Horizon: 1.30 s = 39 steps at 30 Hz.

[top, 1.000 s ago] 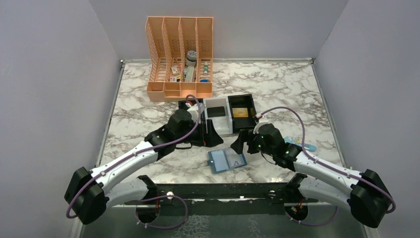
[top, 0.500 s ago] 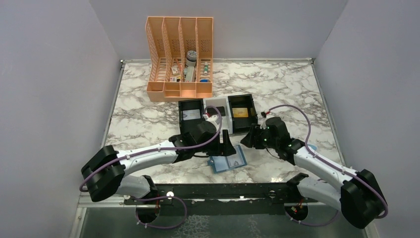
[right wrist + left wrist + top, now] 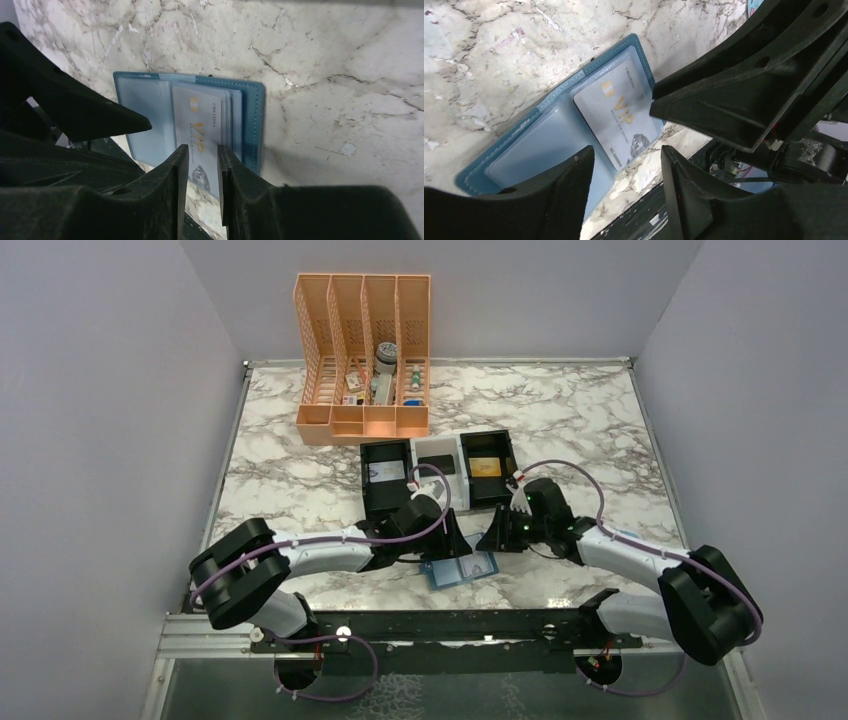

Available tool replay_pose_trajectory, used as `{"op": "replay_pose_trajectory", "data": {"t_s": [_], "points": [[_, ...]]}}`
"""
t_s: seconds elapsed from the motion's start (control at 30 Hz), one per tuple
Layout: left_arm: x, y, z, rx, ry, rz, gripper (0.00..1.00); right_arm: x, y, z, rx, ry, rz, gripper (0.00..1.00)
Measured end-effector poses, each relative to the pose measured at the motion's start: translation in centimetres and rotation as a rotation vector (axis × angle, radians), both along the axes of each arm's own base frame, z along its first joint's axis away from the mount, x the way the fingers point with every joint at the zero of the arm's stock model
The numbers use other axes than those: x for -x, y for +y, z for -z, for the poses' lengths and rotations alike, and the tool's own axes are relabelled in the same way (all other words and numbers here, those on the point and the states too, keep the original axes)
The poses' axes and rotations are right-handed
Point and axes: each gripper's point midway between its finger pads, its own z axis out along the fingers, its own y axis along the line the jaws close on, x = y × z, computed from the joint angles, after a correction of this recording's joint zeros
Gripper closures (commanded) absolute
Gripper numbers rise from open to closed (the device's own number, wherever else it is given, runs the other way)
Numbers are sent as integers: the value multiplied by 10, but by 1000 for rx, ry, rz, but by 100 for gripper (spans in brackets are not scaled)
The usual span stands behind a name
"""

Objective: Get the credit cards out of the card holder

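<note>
- The card holder (image 3: 460,569) lies opened flat near the front edge of the marble surface (image 3: 290,480), between the two arms; its clear pockets face up, which leaves the cards free to slide out
- A pale credit card (image 3: 616,120) sits in one pocket, and more card edges seem stacked under it
- The left tool (image 3: 625,165) hovers low over the holder with its jaws wide apart, gripping nothing; I judge it is placed to pin the holder while the card is drawn
- The right tool (image 3: 202,150) is lined up on the card's edge with its jaws narrowed to a slit; I cannot tell whether they pinch the card
- Writing: "VIP" in gold capitals along the card, with a small gold square beside it; a tiny word at one end and a line starting "NO" are too small to read surely
- The black-and-white tray (image 3: 438,443) just beyond the holder has a black card (image 3: 437,467) and a gold-coloured card (image 3: 485,467) in it, so part of the job looks done
</note>
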Motion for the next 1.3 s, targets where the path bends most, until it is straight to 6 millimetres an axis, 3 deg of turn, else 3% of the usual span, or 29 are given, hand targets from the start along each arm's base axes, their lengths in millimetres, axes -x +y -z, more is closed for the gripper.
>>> {"op": "replay_pose_trajectory", "data": {"t_s": [0.2,0.37,0.7,1.0,1.07,1.13,1.3], "points": [[0,-6,14,7,28,-3,55,7,1,10,-4,30,-26,73],[5,0,27,-17,57,-10,57,8,2,12,-27,16,-29,73],[9,8,36,1,95,-55,70,10,5,13,-61,3,-32,74],[10,7,39,48,124,-93,73,11,8,13,-90,7,-35,74],[9,5,40,53,128,-94,87,11,8,13,-97,7,-34,75],[9,5,41,53,131,-92,94,11,8,13,-101,6,-33,75],[9,4,42,57,133,-86,96,9,7,13,-100,3,-25,76]]}}
